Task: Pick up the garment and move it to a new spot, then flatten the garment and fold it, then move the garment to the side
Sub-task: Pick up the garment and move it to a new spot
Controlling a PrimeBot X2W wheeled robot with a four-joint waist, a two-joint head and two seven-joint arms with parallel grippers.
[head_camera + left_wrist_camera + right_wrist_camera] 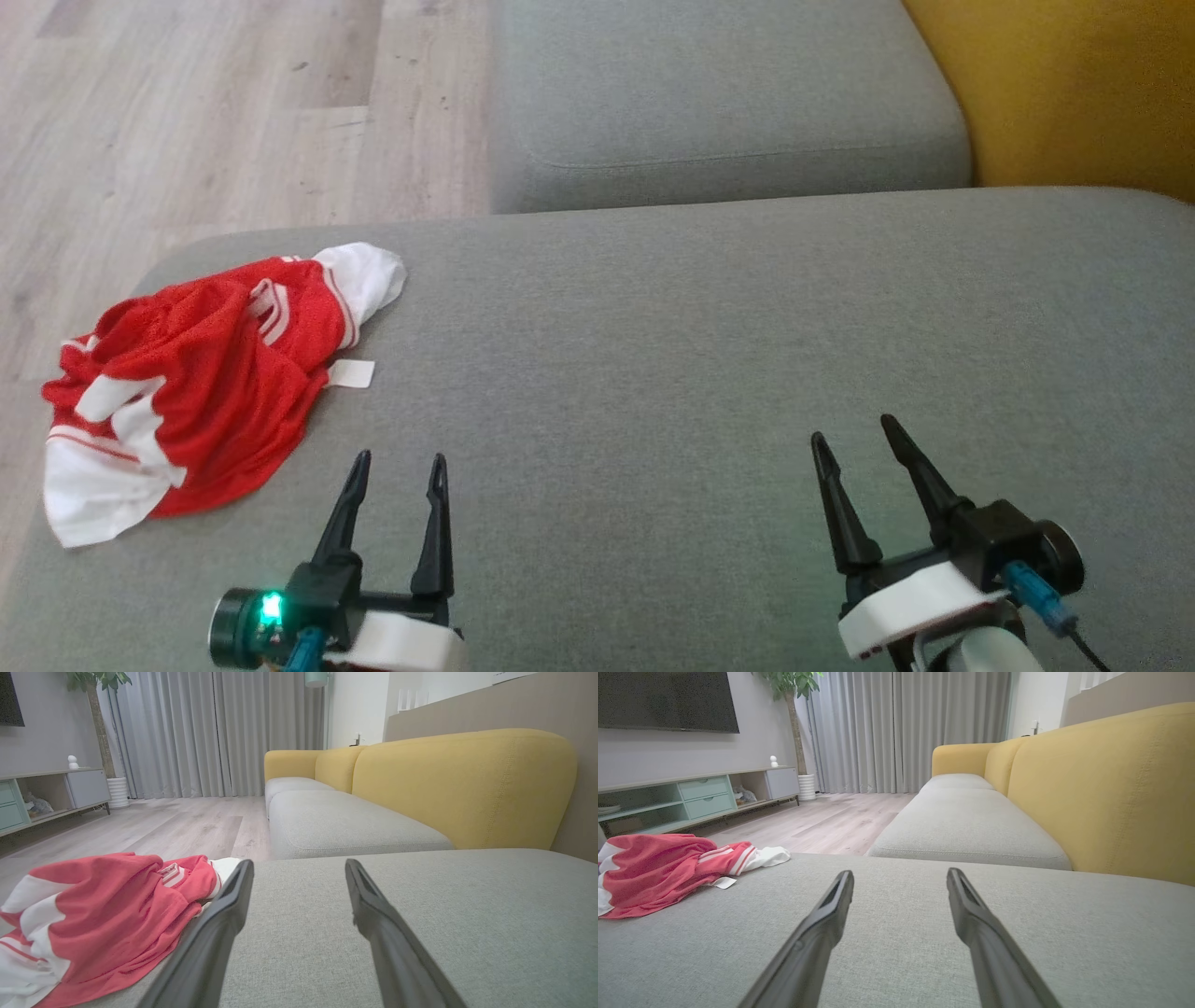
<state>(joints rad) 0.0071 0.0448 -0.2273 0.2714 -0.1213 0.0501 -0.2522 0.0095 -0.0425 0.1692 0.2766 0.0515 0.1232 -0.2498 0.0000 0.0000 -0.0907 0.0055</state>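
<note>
**Garment lies off my left pincer**

The crumpled red-and-white garment (205,373) sits at the grey cushion's (653,355) left edge, ahead and left of my left pincer (400,457), the nearer one. My right pincer (851,427) is well apart. Both are spread, empty.

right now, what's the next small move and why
Probably reach the open left end effector forward-left to the crumpled red-and-white mesh jersey: it lies bunched, untouched, at the grey fabric cushion's left edge, nearer that arm than the open right end effector.
</note>
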